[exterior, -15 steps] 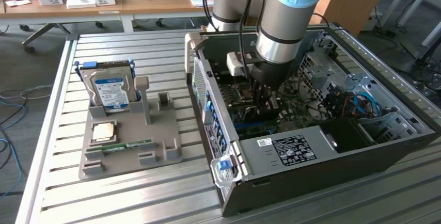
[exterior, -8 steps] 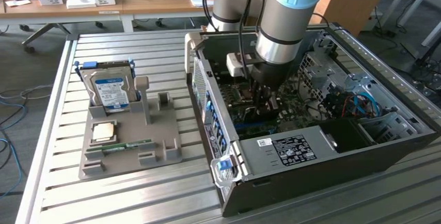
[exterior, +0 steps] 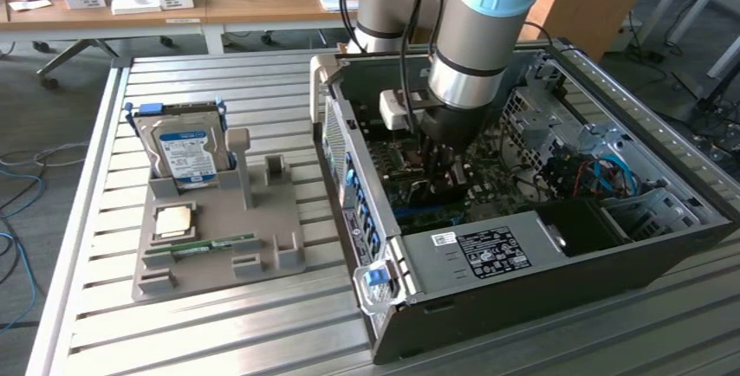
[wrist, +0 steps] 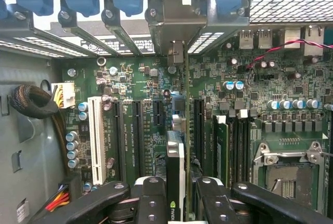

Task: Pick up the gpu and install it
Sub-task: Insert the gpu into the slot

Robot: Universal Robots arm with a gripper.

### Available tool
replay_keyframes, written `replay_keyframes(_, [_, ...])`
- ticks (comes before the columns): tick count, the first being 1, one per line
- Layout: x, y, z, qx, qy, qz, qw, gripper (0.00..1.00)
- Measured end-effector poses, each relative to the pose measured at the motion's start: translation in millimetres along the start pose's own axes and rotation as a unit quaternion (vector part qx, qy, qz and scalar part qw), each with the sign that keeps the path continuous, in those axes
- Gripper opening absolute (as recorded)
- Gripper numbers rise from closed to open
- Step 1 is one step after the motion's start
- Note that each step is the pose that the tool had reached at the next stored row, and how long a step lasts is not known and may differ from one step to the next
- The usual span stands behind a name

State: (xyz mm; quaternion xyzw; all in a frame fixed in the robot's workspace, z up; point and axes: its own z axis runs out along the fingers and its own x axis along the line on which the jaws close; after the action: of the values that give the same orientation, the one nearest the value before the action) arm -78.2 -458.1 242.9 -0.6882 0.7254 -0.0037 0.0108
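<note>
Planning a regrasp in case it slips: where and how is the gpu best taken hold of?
By its free top edge, from above, pinching its two flat faces. The gpu stands on edge over the motherboard slots, and the gripper grips it there.

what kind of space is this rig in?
Looks like a robotics lab or workshop, probably for PC assembly trials. An open computer case lies on a slotted aluminium table, a grey parts holder carries a hard drive, and office desks stand behind.
</note>
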Motion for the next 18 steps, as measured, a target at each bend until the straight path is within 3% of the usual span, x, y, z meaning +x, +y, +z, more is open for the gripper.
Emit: replay_keyframes(18, [0.2,1.3,1.8,0.0,0.0001,0.0,1.0,0.27])
